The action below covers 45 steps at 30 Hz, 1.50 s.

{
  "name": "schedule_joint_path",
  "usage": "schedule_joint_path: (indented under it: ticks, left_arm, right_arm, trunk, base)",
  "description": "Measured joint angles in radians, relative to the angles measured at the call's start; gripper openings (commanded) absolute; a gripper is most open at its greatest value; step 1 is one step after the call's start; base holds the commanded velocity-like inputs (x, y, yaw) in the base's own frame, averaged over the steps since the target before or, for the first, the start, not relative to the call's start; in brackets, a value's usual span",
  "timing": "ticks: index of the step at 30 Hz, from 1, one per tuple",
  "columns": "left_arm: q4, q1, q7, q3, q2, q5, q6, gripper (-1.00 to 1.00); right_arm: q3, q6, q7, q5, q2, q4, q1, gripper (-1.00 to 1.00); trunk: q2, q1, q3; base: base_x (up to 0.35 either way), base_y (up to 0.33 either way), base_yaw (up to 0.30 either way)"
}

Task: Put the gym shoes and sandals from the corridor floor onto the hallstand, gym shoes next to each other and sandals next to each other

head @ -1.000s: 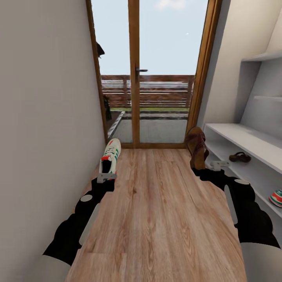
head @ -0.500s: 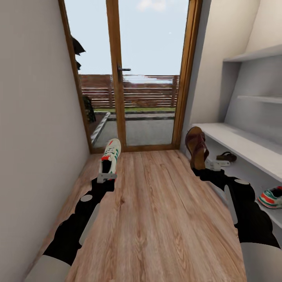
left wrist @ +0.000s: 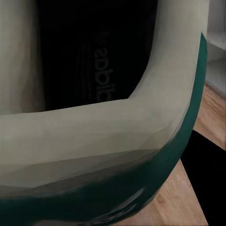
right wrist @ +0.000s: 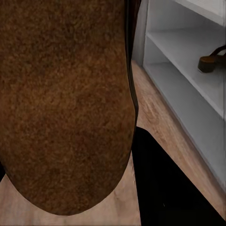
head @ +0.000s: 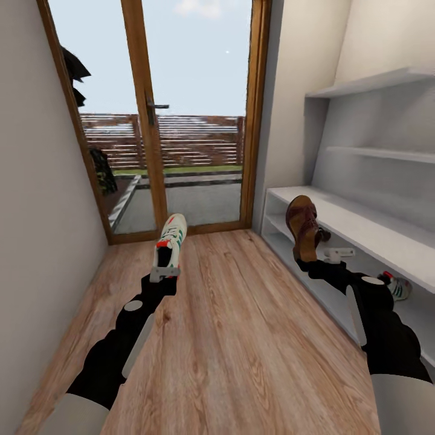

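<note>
Two shoes are already on the hallstand (head: 362,225): one gym shoe (head: 396,286) sits in the low shelf opening, partly hidden behind the right arm, and the right wrist view shows a sandal (right wrist: 211,60) lying on a shelf further along. Two more are in the air, so I judge the task about halfway, with both placements left to do.

The left gripper (head: 164,273) is closed on the heel end of the second gym shoe (head: 171,239), toe pointing away toward the glass door (head: 181,121), held above the corridor floor (head: 241,338). In the left wrist view that shoe's white collar and dark inside (left wrist: 94,70) press right against the camera.

The right gripper (head: 329,257) holds the second sandal (head: 302,226) standing nearly upright, toe up, just beside the front edge of the hallstand and near the low opening. Its cork-like sole (right wrist: 66,103) shows big in the right wrist view.

Left to do, as I judge: sandal goes beside its mate, gym shoe beside the one on the low shelf. The left shoe is well apart from the rack, the sandal is close
</note>
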Motion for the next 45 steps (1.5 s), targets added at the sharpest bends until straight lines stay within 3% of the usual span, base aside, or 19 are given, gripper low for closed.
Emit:
schedule_joint_path:
  ticks: [10, 21, 29, 45]
  left_arm:
    - [0.000, 0.000, 0.000, 0.000, 0.000, 0.000, 0.000, -1.00]
    - [0.000, 0.000, 0.000, 0.000, 0.000, -0.001, 0.000, -1.00]
    - [0.000, 0.000, 0.000, 0.000, 0.000, 0.000, 0.000, -1.00]
    - [0.000, 0.000, 0.000, 0.000, 0.000, 0.000, 0.000, -1.00]
  right_arm:
    - [0.000, 0.001, 0.000, 0.000, 0.000, -0.001, 0.000, -1.00]
    - [0.000, 0.001, 0.000, -0.001, 0.000, -0.001, 0.000, -1.00]
    - [0.000, 0.001, 0.000, 0.000, 0.000, -0.001, 0.000, -1.00]
    - [-0.003, 0.000, 0.000, -0.006, 0.000, -0.002, 0.000, -1.00]
  trunk:
    - [0.000, 0.000, 0.000]
    - [0.000, 0.000, 0.000]
    - [0.000, 0.000, 0.000]
    - [0.000, 0.000, 0.000]
  base:
    - [0.222, 0.156, -0.061]
    - [0.015, 0.007, -0.283]
    - [0.241, 0.151, -0.279]
    - [0.158, 0.131, -0.013]
